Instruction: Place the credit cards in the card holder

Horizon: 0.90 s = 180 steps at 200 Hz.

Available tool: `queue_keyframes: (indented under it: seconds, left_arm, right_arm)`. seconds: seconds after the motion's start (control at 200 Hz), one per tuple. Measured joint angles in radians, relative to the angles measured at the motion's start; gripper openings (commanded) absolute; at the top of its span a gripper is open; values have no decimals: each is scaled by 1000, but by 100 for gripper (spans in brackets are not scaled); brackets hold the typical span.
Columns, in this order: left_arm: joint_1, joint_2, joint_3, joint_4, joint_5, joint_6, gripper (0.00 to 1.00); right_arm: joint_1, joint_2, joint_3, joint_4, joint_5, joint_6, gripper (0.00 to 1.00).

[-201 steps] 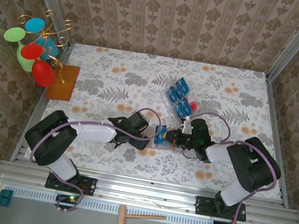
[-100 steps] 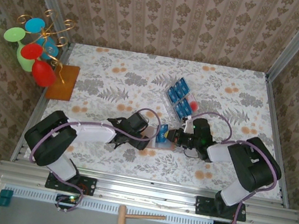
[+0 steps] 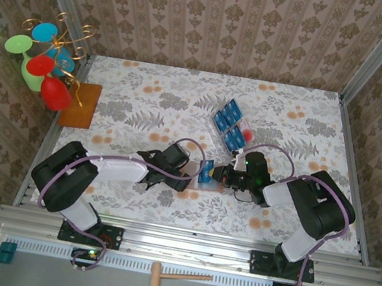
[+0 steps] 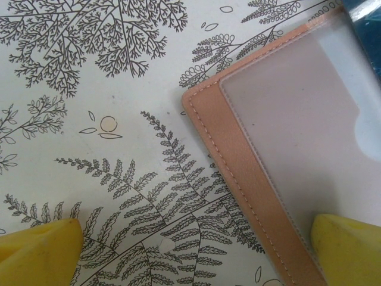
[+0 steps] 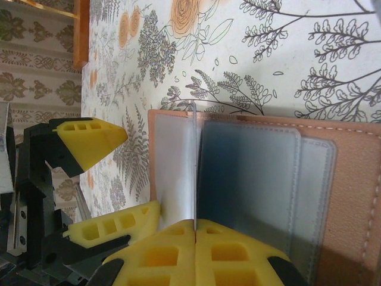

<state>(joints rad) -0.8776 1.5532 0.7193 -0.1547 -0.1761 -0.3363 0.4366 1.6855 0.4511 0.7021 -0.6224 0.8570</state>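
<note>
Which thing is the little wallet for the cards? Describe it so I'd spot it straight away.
On the floral-print table, look at the near middle. There lies a small flat tan leather-like card holder, open. Unlike the larger orange-brown square mat at the left edge, it has stitched borders and clear plastic pockets.

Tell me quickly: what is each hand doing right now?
Left hand: open, holding nothing, astride the card holder's edge.
Right hand: shut on a credit card at the card holder.
</note>
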Motion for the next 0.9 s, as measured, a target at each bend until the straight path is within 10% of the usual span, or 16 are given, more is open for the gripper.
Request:
queue_keyframes:
  seconds: [0.9]
  left_arm:
    - [0, 0, 0, 0, 0, 0, 100]
  right_arm:
    - [12, 21, -43, 77, -5, 14, 0]
